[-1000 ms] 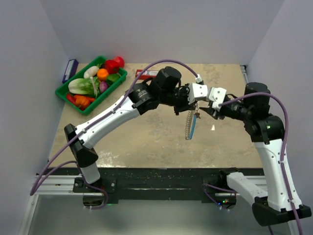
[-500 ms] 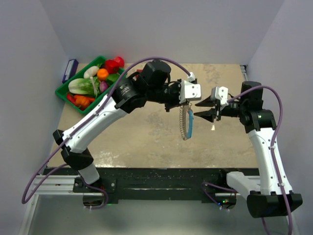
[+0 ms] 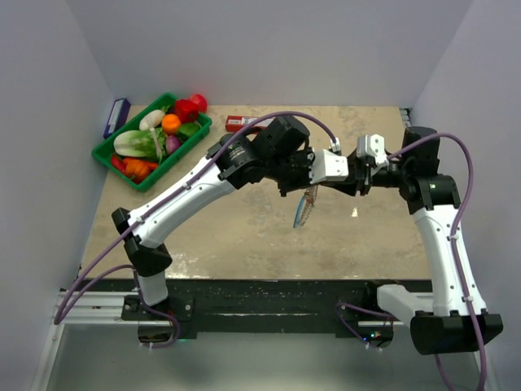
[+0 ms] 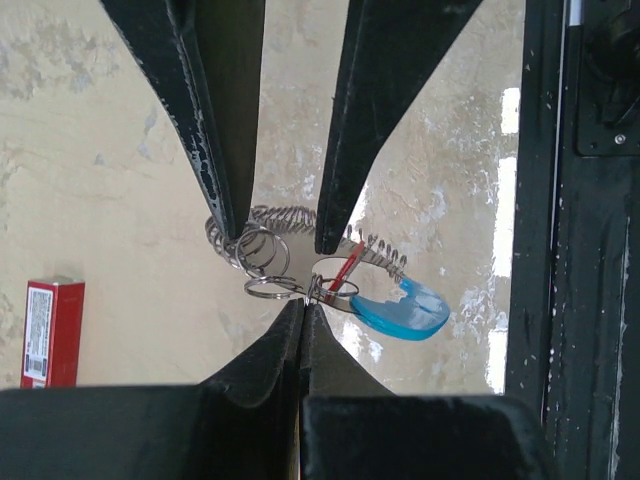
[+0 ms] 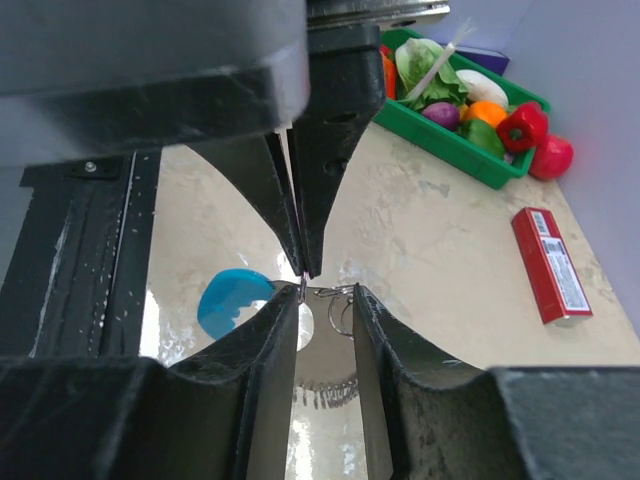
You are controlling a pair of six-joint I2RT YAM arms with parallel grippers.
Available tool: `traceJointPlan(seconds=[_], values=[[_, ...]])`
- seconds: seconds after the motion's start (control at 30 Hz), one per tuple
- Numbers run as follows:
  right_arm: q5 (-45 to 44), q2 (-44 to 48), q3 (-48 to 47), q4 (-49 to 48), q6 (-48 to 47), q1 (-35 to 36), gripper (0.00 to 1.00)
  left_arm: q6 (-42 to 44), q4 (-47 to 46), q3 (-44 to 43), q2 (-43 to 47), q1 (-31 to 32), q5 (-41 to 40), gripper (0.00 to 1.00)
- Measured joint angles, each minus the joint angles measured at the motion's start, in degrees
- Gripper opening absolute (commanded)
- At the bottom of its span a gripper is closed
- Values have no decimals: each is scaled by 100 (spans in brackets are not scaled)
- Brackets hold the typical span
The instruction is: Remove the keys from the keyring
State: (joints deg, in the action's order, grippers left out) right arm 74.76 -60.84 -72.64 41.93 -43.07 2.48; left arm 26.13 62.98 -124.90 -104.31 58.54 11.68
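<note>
Right gripper (image 5: 325, 292) is off to the side half a second ago; now it's nose to nose with the left gripper (image 4: 303, 303), and the dangling loop sits a bit lower and further left. The left one is pinched fully shut on the keyring (image 3: 304, 210), which hangs in the air over the middle of the table (image 3: 244, 244). The right jaws are partway open, straddling the silvery keys (image 4: 262, 250) right by that pinch, not clamped on anything I can see.

It all looks light, floppy and slippery, so I'd grab a single key close to the pinch, away from the blue section (image 4: 405, 310). Room's fine: the red box (image 4: 50, 330) and green tray (image 3: 151, 142) are well off, and the black front rail (image 3: 269, 295) is a bit closer.
</note>
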Motion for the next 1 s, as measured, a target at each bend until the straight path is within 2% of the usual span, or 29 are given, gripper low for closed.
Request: traceJointPlan(seconds=[0.37, 0.77, 1.0], values=[[179, -479, 195, 48, 39, 2, 31, -118, 79, -153, -4, 63, -203, 0], [343, -503, 195, 295, -111, 201, 32, -164, 96, -306, -179, 166, -343, 0], [249, -531, 195, 345, -151, 387, 29, -216, 170, -387, -254, 166, -411, 0]])
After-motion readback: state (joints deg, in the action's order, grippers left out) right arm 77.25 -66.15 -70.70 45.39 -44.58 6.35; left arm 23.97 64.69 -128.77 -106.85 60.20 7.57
